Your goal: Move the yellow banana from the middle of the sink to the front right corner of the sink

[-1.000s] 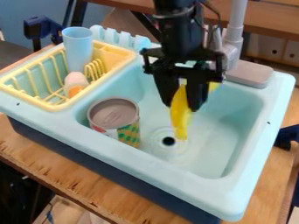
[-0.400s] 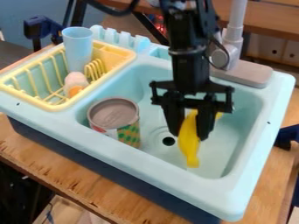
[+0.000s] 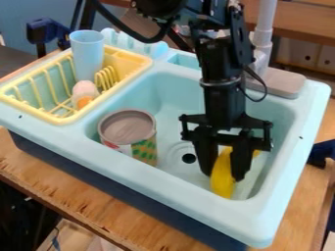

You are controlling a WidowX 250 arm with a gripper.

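Likely light, stiff, best held mid-length: curved yellow plastic banana, clamped in black two-finger gripper near pale-blue plastic sink's front-right corner.

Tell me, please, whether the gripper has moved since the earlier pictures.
Yes, the gripper has moved down and rightward in view, past the drain.

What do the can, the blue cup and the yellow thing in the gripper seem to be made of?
Can: probably metal, dull grey at its rimmed top, with a printed wrap on its side.
Blue cup: likely plastic, smooth and evenly coloured.
Yellow thing between the fingers of the gripper: perhaps smooth plastic, given its even colour; rubber or foam can't be excluded.
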